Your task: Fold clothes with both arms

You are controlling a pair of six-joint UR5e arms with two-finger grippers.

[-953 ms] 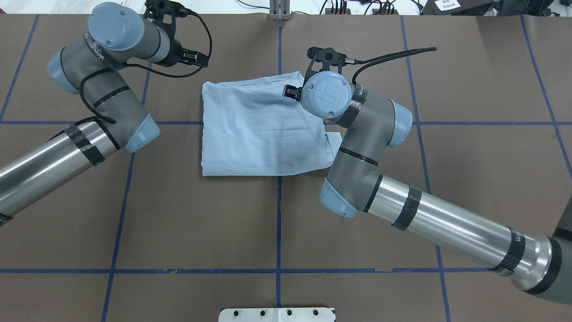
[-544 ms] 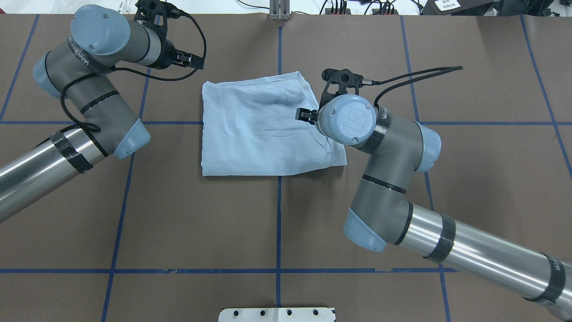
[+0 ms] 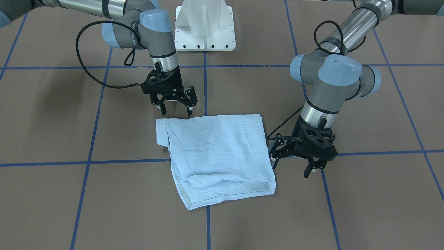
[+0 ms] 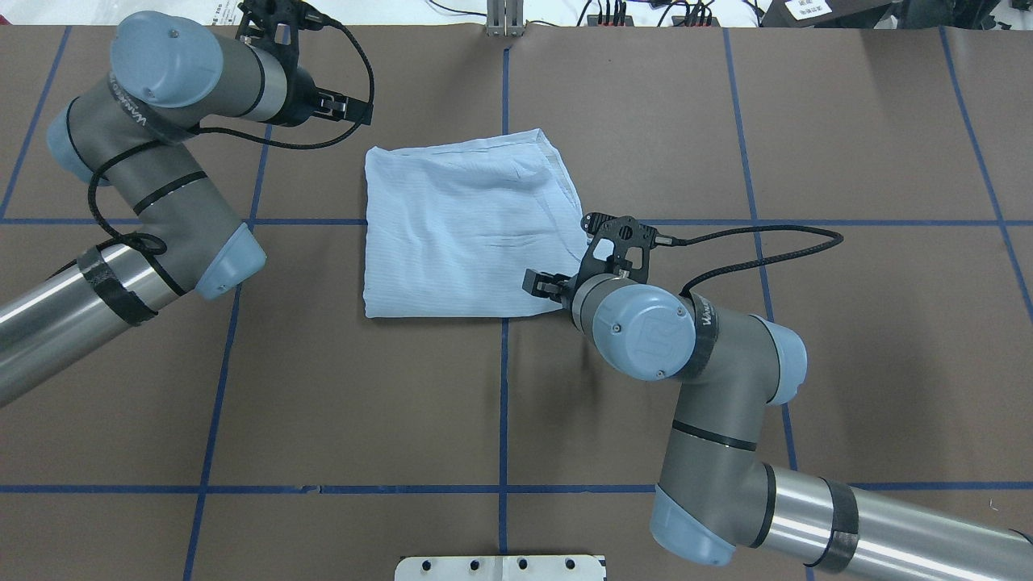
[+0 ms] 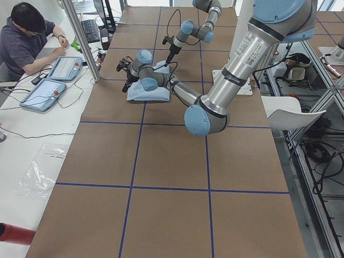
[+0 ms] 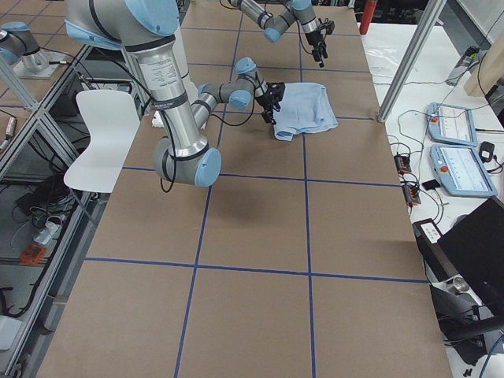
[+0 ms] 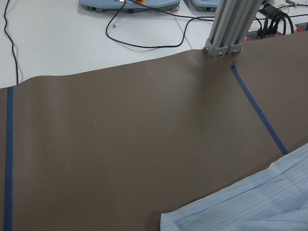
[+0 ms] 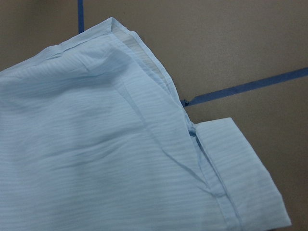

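**Folded striped shirt mid-worktop, both sets of fingers spread and empty**

Nearest the robot, at the edge of the worktop (image 4: 323,387): white metal base plate (image 4: 500,567), flat, with a row of small dark holes. Worktop surface matte brown, paper-like, ruled into large squares by blue tape (image 4: 503,403).

Next out: right arm (image 4: 726,452), a polished silver tube running into grey joints with round pale-blue caps. Bent over the shirt's near right corner, hiding that corner from overhead. Right gripper (image 3: 176,111) black and skeletal, pointing down right at the shirt's robot-side edge. Fingers spread wide, nothing between them; contact with the cloth impossible to tell. Black braided cable (image 4: 835,234) looped from the wrist out over bare worktop.

Mid-worktop: shirt (image 4: 460,226) of thin light-blue cloth with fine stripes. Folded into a rough four-sided pad, softly creased on top, stitched hems along the edges. One flat banded flap (image 8: 240,168) sticking out at a corner.

Farther: left gripper (image 3: 292,167), same black build, hanging off the shirt's far left side, fingers spread, holding nothing. Left arm (image 4: 153,177) angled in from the side, cable curled round its joints.

Farthest: aluminium post (image 4: 504,18) at the far edge, then a white side table strewn with leads. From the left end, a seated person (image 5: 27,37) there beside two grey-blue tablets (image 5: 64,67).
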